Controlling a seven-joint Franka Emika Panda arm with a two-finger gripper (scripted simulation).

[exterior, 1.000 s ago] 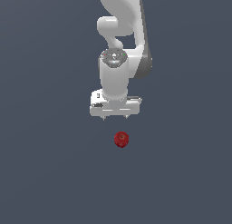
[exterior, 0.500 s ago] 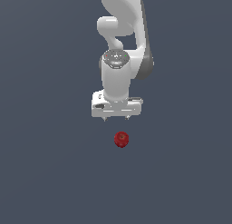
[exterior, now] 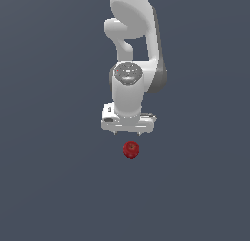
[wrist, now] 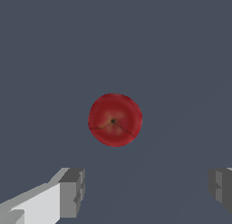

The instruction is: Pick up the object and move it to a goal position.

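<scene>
The dark-red apple (exterior: pixel 130 150) (wrist: pixel 115 119) sat alone on the plain grey floor (exterior: pixel 53 186), far from any visible edge, its dimpled top facing up. The white gripper (exterior: pixel 128 132) (wrist: pixel 146 191) hung above it, fingers (wrist: pixel 72 192) spread wide and touching nothing.

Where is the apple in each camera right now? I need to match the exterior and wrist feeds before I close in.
Exterior view: the apple sits on the grey floor just below the white gripper, near picture centre, not touching it.
Wrist view: the apple fills the picture's middle, dimpled top facing the camera, clear of both fingertips.
Shared landmark: the open gripper, whose fingers frame the apple in both views.
</scene>
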